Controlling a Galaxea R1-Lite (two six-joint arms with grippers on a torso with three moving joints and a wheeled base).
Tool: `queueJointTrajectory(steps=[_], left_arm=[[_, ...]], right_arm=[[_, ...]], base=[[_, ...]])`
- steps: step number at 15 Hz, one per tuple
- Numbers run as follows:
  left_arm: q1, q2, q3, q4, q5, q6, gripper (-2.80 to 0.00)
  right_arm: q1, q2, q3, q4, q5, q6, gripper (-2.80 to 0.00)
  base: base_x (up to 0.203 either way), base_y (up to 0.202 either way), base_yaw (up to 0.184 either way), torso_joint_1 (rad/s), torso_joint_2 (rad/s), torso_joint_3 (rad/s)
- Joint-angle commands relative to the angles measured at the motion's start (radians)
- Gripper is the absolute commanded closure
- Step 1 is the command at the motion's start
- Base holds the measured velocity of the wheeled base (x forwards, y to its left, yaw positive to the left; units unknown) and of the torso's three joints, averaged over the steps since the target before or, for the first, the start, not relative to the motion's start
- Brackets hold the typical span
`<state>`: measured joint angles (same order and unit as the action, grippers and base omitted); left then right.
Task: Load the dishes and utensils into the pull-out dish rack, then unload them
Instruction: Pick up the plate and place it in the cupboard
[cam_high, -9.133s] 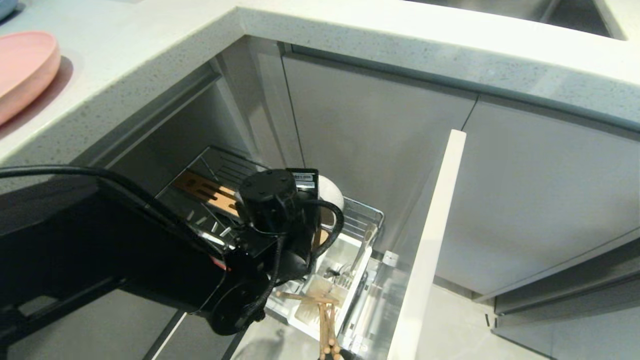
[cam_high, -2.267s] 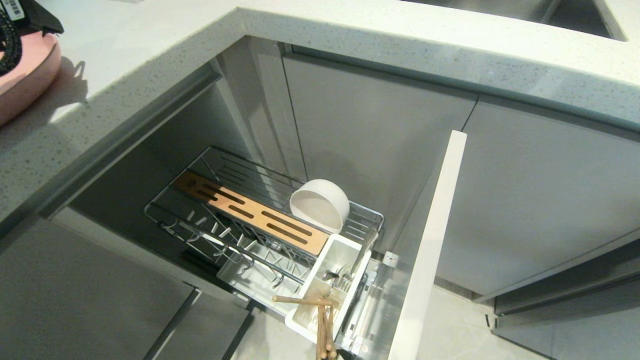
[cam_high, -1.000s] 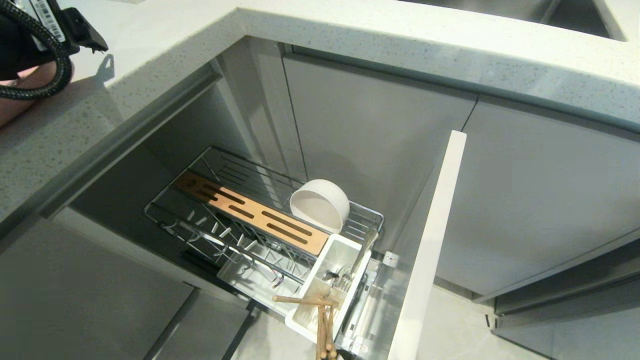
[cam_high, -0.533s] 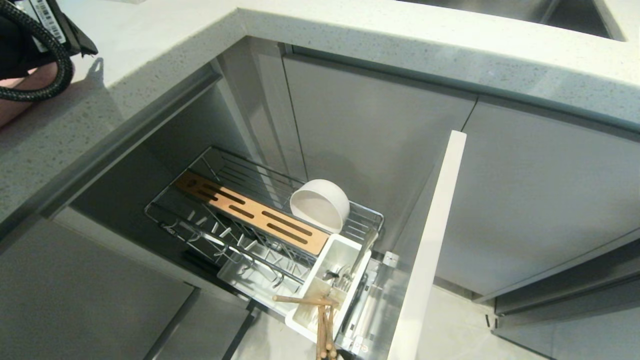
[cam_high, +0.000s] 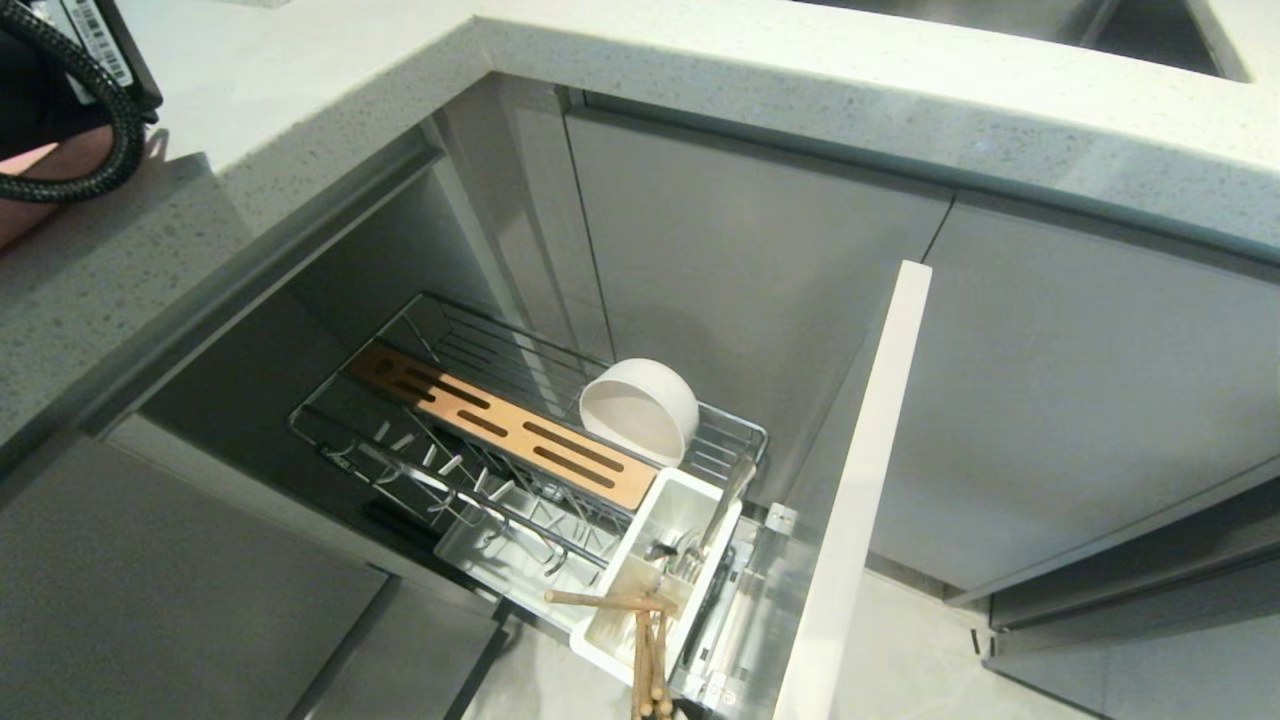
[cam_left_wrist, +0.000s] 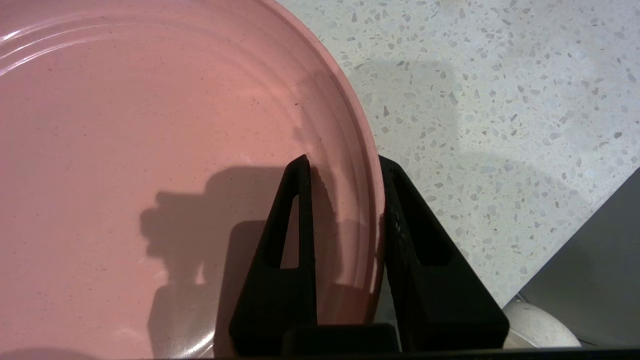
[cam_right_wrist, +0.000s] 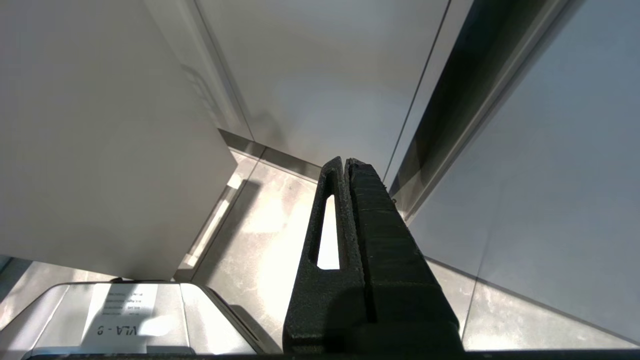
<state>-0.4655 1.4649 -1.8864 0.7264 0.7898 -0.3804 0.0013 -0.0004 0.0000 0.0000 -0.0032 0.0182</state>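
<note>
Here, the left gripper (cam_left_wrist: 345, 167) was closing on the rim of the pink plate (cam_left_wrist: 150, 150) on the countertop (cam_left_wrist: 500, 100), far left. The right gripper (cam_right_wrist: 345, 165) hung parked with fingers pressed together; the cream-white bowl (cam_high: 638, 410) sat in the dish rack (cam_high: 400, 440).

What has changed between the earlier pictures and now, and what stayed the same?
The left arm left the chrome wire pull-out rack and went up to the speckled countertop. There the left gripper is closing its fingers on the rim of the large shallow pink plate. The cream-white bowl, wooden chopsticks and rack stayed put.
</note>
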Motion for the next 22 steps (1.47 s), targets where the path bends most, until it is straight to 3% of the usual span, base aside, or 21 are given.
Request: queueJointTrajectory(steps=[1, 7, 9, 14, 16, 19, 22], left_arm=[[-0.001, 0.0, -0.007, 0.002, 0.008, -0.002, 0.0], [-0.028, -0.017, -0.031, 0.001, 0.008, 0.017, 0.0], [-0.032, -0.035, -0.032, -0.002, 0.007, 0.112, 0.0], [-0.042, -0.087, -0.036, -0.044, 0.019, 0.267, 0.0], [-0.063, -0.087, -0.036, -0.214, 0.017, 0.278, 0.0], [-0.074, -0.093, -0.036, -0.476, 0.014, 0.398, 0.0], [-0.108, -0.094, -0.034, -0.648, 0.017, 0.427, 0.0]], right_arm=[[0.0, 0.0, 0.002, 0.0, 0.0, 0.0, 0.0], [0.0, 0.0, 0.002, 0.0, 0.0, 0.0, 0.0], [0.0, 0.0, 0.002, 0.0, 0.0, 0.0, 0.0], [0.0, 0.0, 0.002, 0.0, 0.0, 0.0, 0.0], [0.0, 0.0, 0.002, 0.0, 0.0, 0.0, 0.0], [0.0, 0.0, 0.002, 0.0, 0.0, 0.0, 0.0], [0.0, 0.0, 0.002, 0.0, 0.0, 0.0, 0.0]], base=[[0.0, 0.0, 0.0, 0.0, 0.0, 0.0], [0.0, 0.0, 0.0, 0.0, 0.0, 0.0], [0.0, 0.0, 0.0, 0.0, 0.0, 0.0], [0.0, 0.0, 0.0, 0.0, 0.0, 0.0], [0.0, 0.0, 0.0, 0.0, 0.0, 0.0], [0.0, 0.0, 0.0, 0.0, 0.0, 0.0], [0.0, 0.0, 0.0, 0.0, 0.0, 0.0]])
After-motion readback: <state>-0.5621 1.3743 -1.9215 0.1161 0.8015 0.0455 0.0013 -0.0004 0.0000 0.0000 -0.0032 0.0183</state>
